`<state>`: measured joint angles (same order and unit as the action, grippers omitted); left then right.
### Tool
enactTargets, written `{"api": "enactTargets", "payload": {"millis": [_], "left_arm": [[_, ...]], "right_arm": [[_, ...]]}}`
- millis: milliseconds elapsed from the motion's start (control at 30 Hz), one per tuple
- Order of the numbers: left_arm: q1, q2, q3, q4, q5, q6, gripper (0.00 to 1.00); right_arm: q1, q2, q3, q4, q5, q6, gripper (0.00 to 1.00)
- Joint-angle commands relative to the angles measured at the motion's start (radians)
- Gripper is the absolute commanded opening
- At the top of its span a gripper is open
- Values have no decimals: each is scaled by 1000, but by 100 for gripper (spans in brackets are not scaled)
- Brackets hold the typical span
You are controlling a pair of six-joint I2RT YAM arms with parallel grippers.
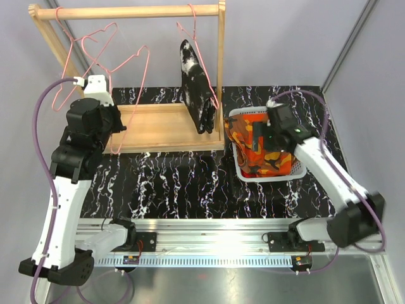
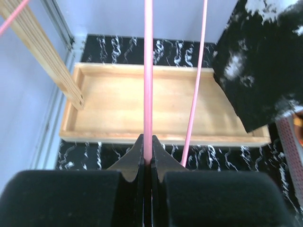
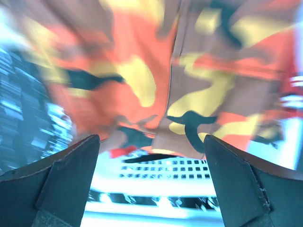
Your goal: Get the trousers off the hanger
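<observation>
Hangers of pink wire [image 1: 101, 44] are seen bare at the left end of the wooden rack [image 1: 126, 11]. One wire of them [image 2: 148, 71] is pinched between the pressed-together fingers of the left end effector [image 2: 147, 144], above the rack's base tray [image 2: 142, 104].

Further right, the black trousers with white splashes [image 1: 197, 88] are hung on the last hanger [image 1: 193, 25], near the rack's right post. Their long axis is held upright, with the legs reaching down toward the tray. They lie to the right of the left end effector and to the left of the right one. The right arm is judged the nearer, though it is occupied over the basket.

On the counter [image 1: 177, 183] just right of the rack, a white basket [image 1: 266, 178] is set. The orange-brown patterned trousers [image 1: 269, 155] are piled in it, with what looks like plain red cloth [image 1: 249, 166] beneath. The right end effector [image 3: 151, 156] is held spread wide just above that pile, nothing gripped.

No brand, label or writing can be read anywhere.
</observation>
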<state>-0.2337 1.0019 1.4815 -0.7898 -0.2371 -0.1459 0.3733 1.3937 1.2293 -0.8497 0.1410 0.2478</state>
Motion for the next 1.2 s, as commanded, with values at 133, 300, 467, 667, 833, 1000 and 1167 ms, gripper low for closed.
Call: {"api": "enactTargets", "payload": {"millis": [133,300,467,667,833,1000,1167], "left_arm": [[10,93,72,233,-103,175,0],[40,174,76,429,-123,275,0],[121,372,230,517,-134,324,0],[163,503,335,502,-134,339,0],[172,535,292,463,-116,318,0],[203,523,283,380,-65,261,0],[214,463,229,356,-65,215,0]], "right_arm": [[-5,-419,85,60,37,137,100],[-5,-594,61,133,-122,139,99],[-5,-674,61,146,-259,136,99],[-5,-702,35,129,-311,124,99],[-5,-700,41,132,-317,114,99],[-5,-699,52,133,-336,113,99],[-5,-696,38,140,-353,126,99]]}}
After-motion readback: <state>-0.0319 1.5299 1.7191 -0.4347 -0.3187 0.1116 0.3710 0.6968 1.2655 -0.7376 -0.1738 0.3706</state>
